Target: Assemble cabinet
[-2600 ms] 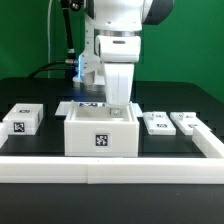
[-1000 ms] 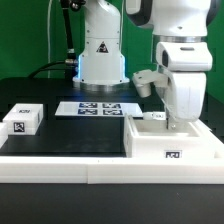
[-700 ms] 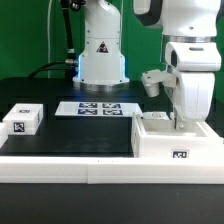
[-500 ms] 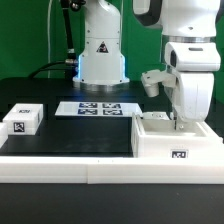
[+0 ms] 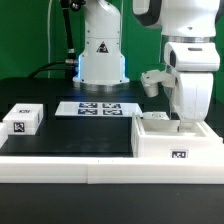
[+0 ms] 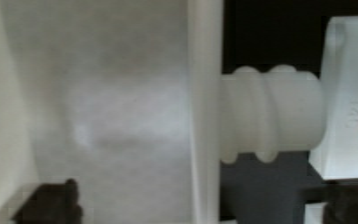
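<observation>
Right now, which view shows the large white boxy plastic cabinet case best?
The exterior view: the large white boxy plastic cabinet case shows its upper front face and rim. The wrist view gives a blurred close-up of one white wall, a ribbed white part and another white block.

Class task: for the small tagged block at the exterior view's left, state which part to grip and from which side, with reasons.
Come from above and close on two opposite upright faces of the small block: it lies flat, low and boxy, tag upward, sides exposed.
</observation>
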